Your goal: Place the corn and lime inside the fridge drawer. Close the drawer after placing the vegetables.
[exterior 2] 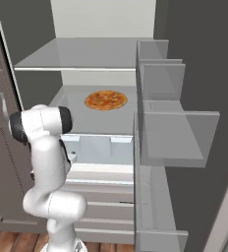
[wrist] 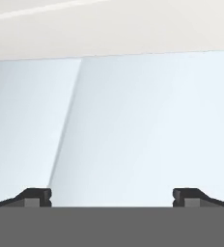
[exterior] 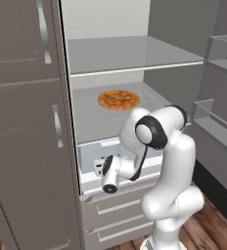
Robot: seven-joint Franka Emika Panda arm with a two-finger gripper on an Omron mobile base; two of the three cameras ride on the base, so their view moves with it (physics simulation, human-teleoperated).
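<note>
I am holding my white, dark-jointed arm's two-finger pincer [wrist: 112, 197] low inside the tall pale grey fridge [exterior: 110, 53], its jaws spread wide apart and grasping nothing; in the hand view the two small dark fingertips [wrist: 36, 197] are framing a bare, pale blue-white front wall. The wide pale grey-white box-like fridge drawer [exterior 2: 103, 173] is standing pushed in below the glass-like shelf [exterior: 86, 117], above the flat-fronted grey drawers with bar handles [exterior: 118, 207]. A round orange pizza [exterior: 118, 99] is lying on that shelf, well clear of my hand. I cannot make out the yellow corn cob or the small dark green lime in any view, so whether they are already lying in the bin is uncertain; my arm is blocking much of its interior. I am judging that the drawer is already pushed in, with my hand in front of it.
</note>
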